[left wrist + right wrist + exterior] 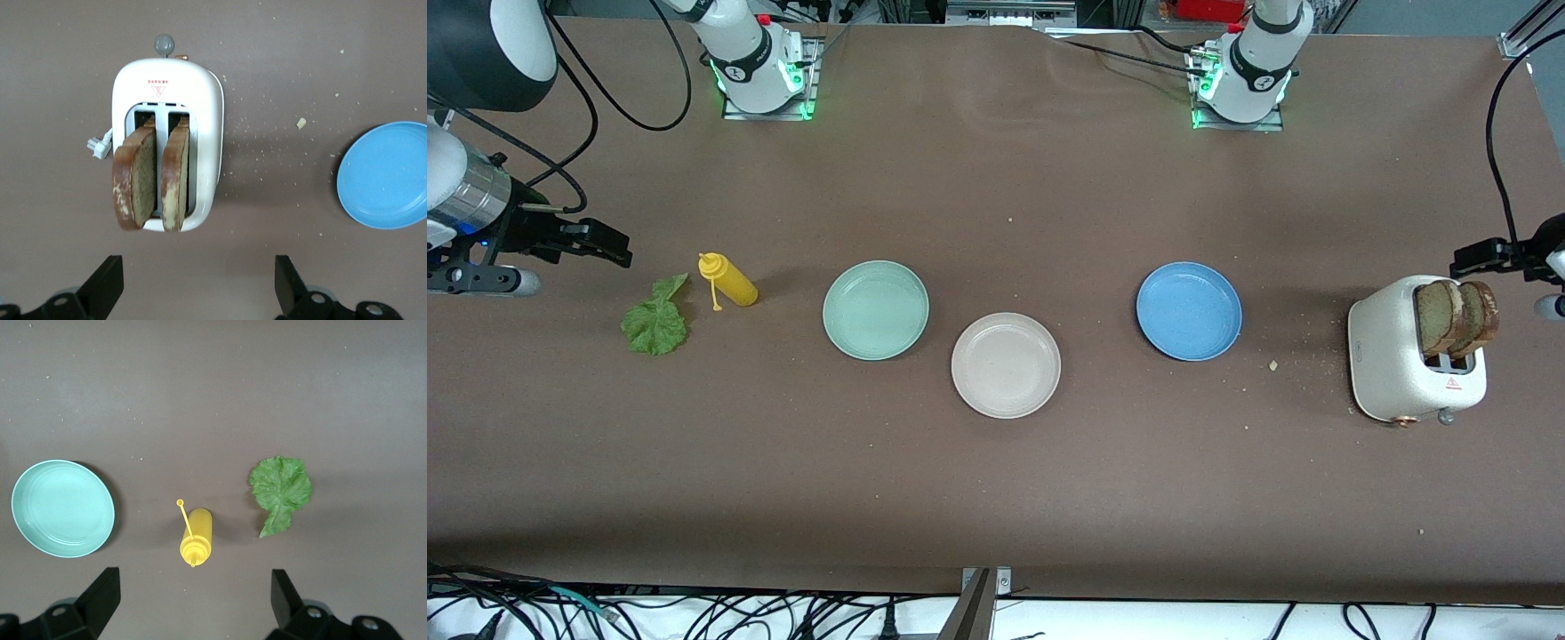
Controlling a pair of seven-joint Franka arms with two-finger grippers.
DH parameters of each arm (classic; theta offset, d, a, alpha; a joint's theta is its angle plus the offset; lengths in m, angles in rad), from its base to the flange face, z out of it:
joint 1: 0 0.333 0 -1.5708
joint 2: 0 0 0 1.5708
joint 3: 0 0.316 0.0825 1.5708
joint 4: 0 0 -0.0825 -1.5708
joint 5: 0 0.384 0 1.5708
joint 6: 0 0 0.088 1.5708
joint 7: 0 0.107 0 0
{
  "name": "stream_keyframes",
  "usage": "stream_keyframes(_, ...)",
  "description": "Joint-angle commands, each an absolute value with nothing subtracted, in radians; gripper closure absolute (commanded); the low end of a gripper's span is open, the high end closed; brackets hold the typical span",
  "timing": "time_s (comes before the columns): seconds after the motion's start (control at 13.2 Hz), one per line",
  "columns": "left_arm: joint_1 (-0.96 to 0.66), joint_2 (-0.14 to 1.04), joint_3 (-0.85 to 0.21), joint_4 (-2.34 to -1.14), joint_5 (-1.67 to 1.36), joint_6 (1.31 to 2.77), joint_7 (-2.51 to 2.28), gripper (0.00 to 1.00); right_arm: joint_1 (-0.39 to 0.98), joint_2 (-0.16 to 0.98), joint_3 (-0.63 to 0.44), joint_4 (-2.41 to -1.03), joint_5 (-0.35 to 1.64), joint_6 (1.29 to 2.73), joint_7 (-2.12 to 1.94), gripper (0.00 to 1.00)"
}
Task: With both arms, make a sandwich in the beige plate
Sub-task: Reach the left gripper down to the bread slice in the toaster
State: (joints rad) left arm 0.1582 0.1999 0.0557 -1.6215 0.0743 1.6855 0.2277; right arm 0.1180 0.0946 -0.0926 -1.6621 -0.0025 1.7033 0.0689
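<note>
At the table's middle, the beige plate (1006, 365) is lying bare, nearer the front camera than the mint green plate (876, 309) and the blue plate (1189, 310). Two bread slices (1456, 317) are standing upright in the slots of the white toaster (1396, 373) at the left arm's end. A lettuce leaf (656, 322) is lying beside a yellow squeeze bottle (729, 280) at the right arm's end. The left gripper (199, 283) is hanging over the table beside the toaster, fingers apart and holding nothing. The right gripper (195, 600) is hanging over the table beside the bottle and leaf, fingers likewise apart and holding nothing
</note>
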Motion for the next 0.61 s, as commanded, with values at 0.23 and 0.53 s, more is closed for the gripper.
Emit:
stream_keyframes(0.23,0.199,0.265,0.046,-1.641,0.009,1.793,0.253,0.00,0.110,0.078,-0.091,-1.680,0.015,1.709,0.052,0.00)
stream_keyframes(0.53,0.202,0.265,0.046,-1.738,0.017,1.905,0.253,0.00,0.110,0.080,-0.091,-1.680,0.015,1.709,0.052,0.00)
